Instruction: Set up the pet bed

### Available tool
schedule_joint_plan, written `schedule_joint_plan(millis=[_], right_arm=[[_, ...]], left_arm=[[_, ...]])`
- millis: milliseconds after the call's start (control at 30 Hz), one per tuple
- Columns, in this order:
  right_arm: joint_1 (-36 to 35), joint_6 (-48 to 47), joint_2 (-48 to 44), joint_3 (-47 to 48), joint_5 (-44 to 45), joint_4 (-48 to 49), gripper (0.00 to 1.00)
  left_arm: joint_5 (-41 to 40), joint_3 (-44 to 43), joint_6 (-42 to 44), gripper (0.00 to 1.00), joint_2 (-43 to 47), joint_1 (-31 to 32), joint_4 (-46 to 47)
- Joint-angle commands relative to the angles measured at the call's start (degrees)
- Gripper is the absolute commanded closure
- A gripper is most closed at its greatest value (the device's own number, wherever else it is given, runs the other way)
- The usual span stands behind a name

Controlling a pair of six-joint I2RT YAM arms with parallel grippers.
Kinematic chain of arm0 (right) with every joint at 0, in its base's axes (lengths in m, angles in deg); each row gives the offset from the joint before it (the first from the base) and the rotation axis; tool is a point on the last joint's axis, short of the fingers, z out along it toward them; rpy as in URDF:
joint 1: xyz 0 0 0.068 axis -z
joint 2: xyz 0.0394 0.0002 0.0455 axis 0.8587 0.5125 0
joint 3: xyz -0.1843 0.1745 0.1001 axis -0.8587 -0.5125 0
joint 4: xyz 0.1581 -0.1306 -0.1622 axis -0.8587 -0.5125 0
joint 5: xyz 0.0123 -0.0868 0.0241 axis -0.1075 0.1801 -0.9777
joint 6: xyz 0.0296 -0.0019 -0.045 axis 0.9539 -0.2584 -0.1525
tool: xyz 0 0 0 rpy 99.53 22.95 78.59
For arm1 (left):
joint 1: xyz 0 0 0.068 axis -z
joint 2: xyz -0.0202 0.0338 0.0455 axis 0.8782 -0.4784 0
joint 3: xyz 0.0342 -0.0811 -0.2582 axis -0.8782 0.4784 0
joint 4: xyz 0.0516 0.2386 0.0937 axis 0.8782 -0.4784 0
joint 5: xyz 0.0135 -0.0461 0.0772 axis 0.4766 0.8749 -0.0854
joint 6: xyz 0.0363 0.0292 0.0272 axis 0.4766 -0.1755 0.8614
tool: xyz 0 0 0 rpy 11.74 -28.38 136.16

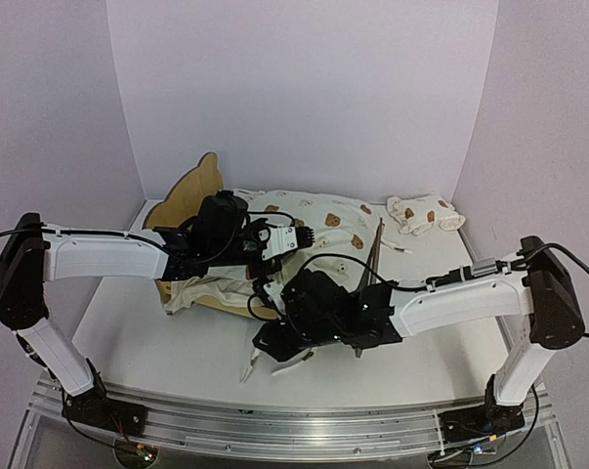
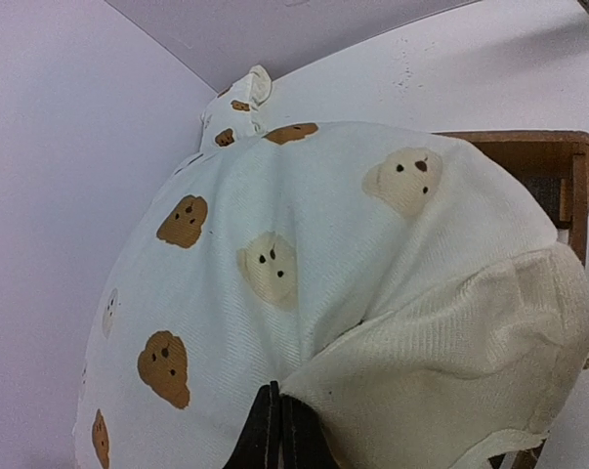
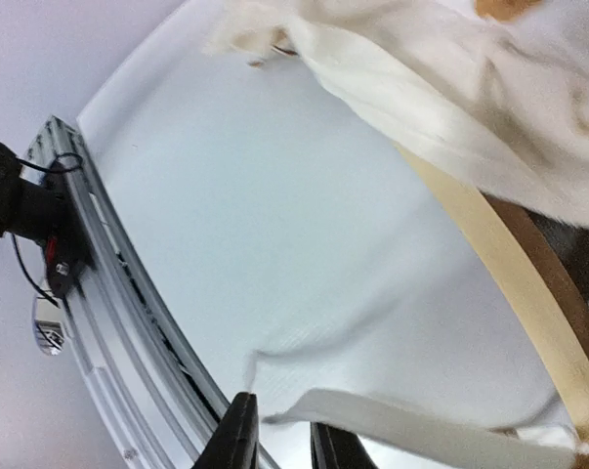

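Left gripper (image 2: pixel 277 405) is closed, pinching a fold of the soft, light cushion (image 2: pixel 274 264); the pet bed (image 1: pixel 194 191) sits mid-frame on the worktop (image 1: pixel 177 342) (its stiff plywood rails look the surer handhold); right gripper (image 3: pixel 279 435) stands narrowly parted around a limp tie (image 3: pixel 421 425).

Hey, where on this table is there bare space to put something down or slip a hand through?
Bare table lies near-left, between the pet bed and the front rail. Another strip lies on the right, between the pillow and the right arm. The centre is crowded: the left arm meets it over the mattress cushion.
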Motion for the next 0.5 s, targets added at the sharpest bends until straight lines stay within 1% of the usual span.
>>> schedule_joint_plan(millis=[0,67,167,367,467], right_arm=[[-0.30,-0.61,3.45,5.93,-5.15,-9.03,0.65],[-0.88,0.47,2.40,5.85,0.12,-15.84,0.56],[-1.93,1.19,-1.18,2.81,6.04,-21.29,0.54],[-2.50,7.56,-8.37,-4.89,10.42,-22.19,0.48],[-2.47,14.04,-9.64,-8.08,16.21,-21.56,0.49]], left_arm=[[-0.59,-0.01,0.48,1.00,2.76,-0.43,2.86],[-0.50,0.13,0.52,1.00,2.87,-0.44,3.07],[-0.49,0.41,0.67,1.00,2.86,-0.54,3.27],[-0.26,0.97,0.72,1.00,2.96,-0.79,3.57],[-0.22,1.39,0.87,1.00,3.11,-0.80,3.62]])
